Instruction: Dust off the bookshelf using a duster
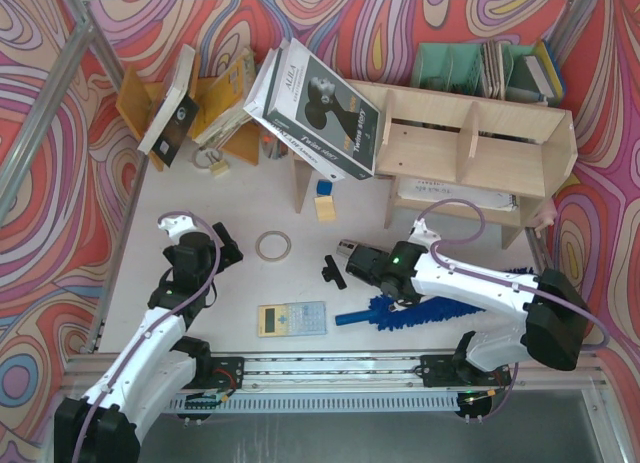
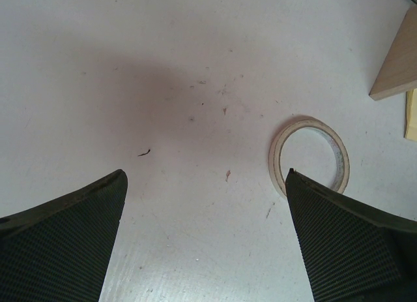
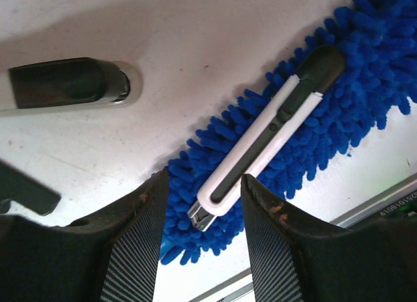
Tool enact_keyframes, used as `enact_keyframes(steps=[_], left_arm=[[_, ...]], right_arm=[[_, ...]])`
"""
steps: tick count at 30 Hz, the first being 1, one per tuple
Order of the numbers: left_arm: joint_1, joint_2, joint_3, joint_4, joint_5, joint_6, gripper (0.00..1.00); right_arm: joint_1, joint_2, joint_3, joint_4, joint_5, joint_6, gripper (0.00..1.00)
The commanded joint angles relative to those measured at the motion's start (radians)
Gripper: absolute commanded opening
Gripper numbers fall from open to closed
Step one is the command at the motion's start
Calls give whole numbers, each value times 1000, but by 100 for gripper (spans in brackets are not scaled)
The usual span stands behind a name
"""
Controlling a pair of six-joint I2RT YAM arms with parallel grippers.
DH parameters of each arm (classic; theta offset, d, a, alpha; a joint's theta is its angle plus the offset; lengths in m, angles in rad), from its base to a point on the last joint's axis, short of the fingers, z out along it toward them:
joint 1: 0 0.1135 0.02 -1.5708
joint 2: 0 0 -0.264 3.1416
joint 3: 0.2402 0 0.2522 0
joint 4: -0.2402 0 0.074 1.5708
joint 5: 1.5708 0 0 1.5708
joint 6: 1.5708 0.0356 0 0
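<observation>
- Left gripper (image 2: 205, 173) first: jaws flung wide, nothing between them, hanging over bare white counter (image 1: 285, 283).
- A roll of tape (image 2: 274, 160) lies flat just beside one of its fingers, untouched.
- Over to the right gripper (image 3: 203, 179), and it's pointing down right over the duster (image 1: 415, 315)!
- Its jaws stand partly spread, pinching nothing. The near end of a white-and-black utility knife (image 3: 260, 142) sits in the gap, close to one finger with daylight on the other side.
- That knife stretches out across the blue fluff, slanting away from the fingers.
- The duster lies flat on the counter near the front edge. Its short handle points toward the calculator (image 1: 292, 319), and its fluffy length runs off under the right arm.
- The bookshelf (image 1: 500, 163) stands at the back right, well apart from the duster.
- A big book (image 1: 320, 108) leans tilted against the shelf's left end.
- A dark stapler (image 3: 65, 83) rests on the counter beyond the right fingers, clear of the duster.
</observation>
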Motion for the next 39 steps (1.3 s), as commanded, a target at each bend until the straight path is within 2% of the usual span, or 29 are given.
enact_keyframes(steps=[1, 4, 11, 20, 39], left_arm=[[-3, -9, -4, 11, -13, -4, 98], [-3, -7, -4, 11, -13, -4, 99], [-3, -1, -3, 15, -10, -3, 98], [-3, -3, -3, 14, -10, -3, 98], [-3, 10, 0, 17, -6, -3, 98]], right_arm=[[-15, 6, -29, -99, 17, 125, 47], [-43, -10, -64, -65, -24, 116, 40], [-90, -38, -105, -37, -56, 98, 39], [-122, -36, -123, -3, -80, 77, 46], [-165, 21, -149, 60, -109, 56, 52]])
